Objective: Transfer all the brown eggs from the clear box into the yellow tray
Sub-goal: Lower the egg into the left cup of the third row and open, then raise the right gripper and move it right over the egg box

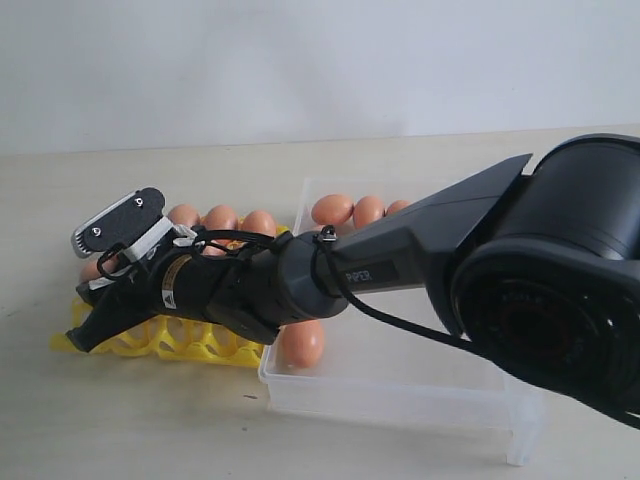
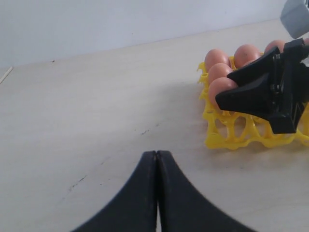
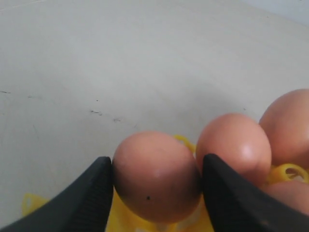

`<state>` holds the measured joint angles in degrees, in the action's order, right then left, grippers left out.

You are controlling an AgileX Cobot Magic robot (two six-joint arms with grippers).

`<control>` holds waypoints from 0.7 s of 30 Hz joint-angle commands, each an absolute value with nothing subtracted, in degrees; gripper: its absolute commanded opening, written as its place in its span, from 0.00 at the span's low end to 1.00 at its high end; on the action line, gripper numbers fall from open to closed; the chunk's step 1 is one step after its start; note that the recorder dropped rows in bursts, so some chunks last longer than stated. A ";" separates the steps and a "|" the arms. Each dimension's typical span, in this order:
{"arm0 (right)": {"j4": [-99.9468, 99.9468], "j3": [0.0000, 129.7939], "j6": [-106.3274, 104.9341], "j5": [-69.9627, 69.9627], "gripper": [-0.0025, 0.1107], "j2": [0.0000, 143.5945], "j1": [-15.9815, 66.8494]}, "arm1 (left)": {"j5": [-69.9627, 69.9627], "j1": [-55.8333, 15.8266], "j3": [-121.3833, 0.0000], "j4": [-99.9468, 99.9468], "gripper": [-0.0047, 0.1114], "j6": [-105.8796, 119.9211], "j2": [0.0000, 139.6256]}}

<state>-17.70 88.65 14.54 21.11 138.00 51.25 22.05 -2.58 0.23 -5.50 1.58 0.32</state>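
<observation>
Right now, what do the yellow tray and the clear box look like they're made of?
Yellow tray: probably moulded plastic, slightly glossy, going by its uniform bright colour and thin openwork lattice. Clear box: likely transparent plastic, smooth, since the table shows through its thin walls.

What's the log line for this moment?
right hand: shut on brown egg at yellow tray | left hand: shut | clear box: holds eggs

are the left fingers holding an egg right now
No, the left fingers are pressed together above the table with nothing between them, while an egg sits between the right fingers.
</observation>
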 commanded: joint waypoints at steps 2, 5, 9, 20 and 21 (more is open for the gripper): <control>-17.97 89.05 14.77 22.18 0.53 135.81 51.33 | 21.69 -2.86 0.00 -5.44 0.04 1.32 0.00; -17.97 89.05 14.77 22.18 0.53 134.87 51.33 | 21.69 -2.86 0.00 -5.44 0.04 1.32 0.00; -17.97 89.05 14.77 22.17 0.53 134.06 51.33 | 21.69 -2.86 0.00 -5.44 0.04 1.32 0.00; -17.97 88.94 20.80 14.90 0.53 128.87 51.33 | 21.69 -2.86 0.00 -5.44 0.04 1.32 0.00; -18.10 88.94 20.53 10.43 0.52 127.29 51.33 | 21.69 -2.86 0.00 -5.44 0.04 1.32 0.00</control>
<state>-17.70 88.65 20.28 15.86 129.97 51.25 22.05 -2.58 0.23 -5.50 1.58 0.32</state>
